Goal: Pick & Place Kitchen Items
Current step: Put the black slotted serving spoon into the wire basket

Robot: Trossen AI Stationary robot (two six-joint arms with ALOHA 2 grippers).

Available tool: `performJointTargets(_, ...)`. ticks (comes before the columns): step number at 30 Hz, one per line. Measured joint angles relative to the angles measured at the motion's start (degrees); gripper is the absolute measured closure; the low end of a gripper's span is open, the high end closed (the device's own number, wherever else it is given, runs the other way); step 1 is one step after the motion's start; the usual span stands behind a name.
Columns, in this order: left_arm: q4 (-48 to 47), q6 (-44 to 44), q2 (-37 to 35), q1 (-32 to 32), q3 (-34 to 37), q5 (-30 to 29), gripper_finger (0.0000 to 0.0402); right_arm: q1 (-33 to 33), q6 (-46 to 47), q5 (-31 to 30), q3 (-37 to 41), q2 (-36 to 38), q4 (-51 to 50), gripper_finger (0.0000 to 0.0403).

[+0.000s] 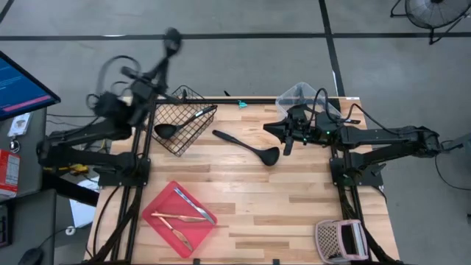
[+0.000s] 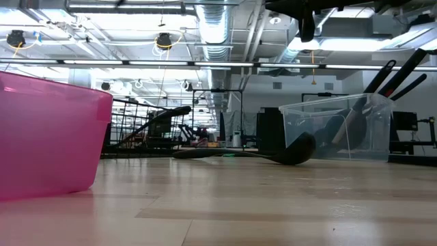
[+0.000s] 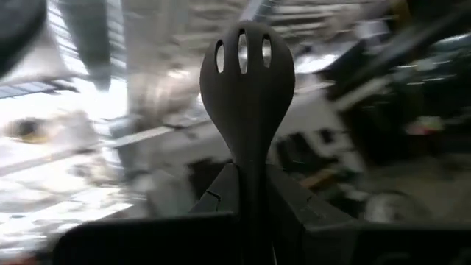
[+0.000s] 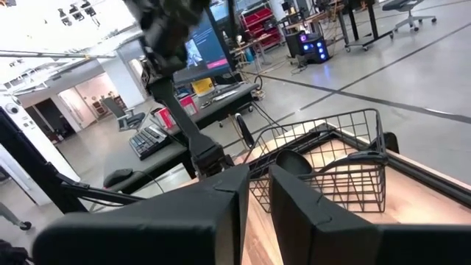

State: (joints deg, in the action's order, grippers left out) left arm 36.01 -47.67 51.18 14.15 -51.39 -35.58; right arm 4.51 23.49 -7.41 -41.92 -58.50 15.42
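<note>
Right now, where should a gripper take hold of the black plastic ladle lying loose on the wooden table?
Probably mid-handle on the black plastic ladle, from straight above. It lies flat, bowl toward the right gripper, and its slim straight handle looks clear on both sides, unlike the bulky bowl.

Black slotted spoon (image 3: 247, 70), three slits through its head. Black ladle (image 1: 246, 146) on pale striped wood table (image 1: 294, 199). Red tray (image 1: 158, 213) carries silver and copper cutlery (image 1: 184, 215); the wire basket (image 1: 176, 124) is black.

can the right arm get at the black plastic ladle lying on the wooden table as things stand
Probably yes. The right gripper hovers empty just beside the black plastic ladle, which lies alone on bare wood with nothing over it. The left gripper is off by the wire basket, holding a slotted spoon.
</note>
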Motion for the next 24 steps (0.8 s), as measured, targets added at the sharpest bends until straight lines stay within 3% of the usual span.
performJointTargets(3, -4.75, 11.56, 2.2, 3.98, 2.15, 8.5, 0.0387, 0.0, 0.1, 0.03, 0.01, 0.02, -0.32, 0.0351)
performJointTargets(6, -5.89, 18.43, 5.35, 6.39, 3.25, 13.41, 0.0387, 0.0, 0.13, 0.03, 0.0, 0.01, -0.43, 0.0351)
performJointTargets(13, -13.24, 24.61, 11.25, 8.09, 3.47, 16.42, 0.0387, -0.02, 0.13, 0.03, -0.01, 0.0, -1.78, 0.0351)
performJointTargets(20, -25.07, 37.63, 10.72, 14.37, 3.43, 23.14, 0.0387, -0.04, 0.13, 0.06, 0.0, 0.0, -3.81, 0.0351)
performJointTargets(24, -29.92, 40.48, 10.7, 17.69, 3.57, 23.77, 0.0387, -0.04, 0.13, 0.06, -0.01, 0.0, -5.26, 0.0351)
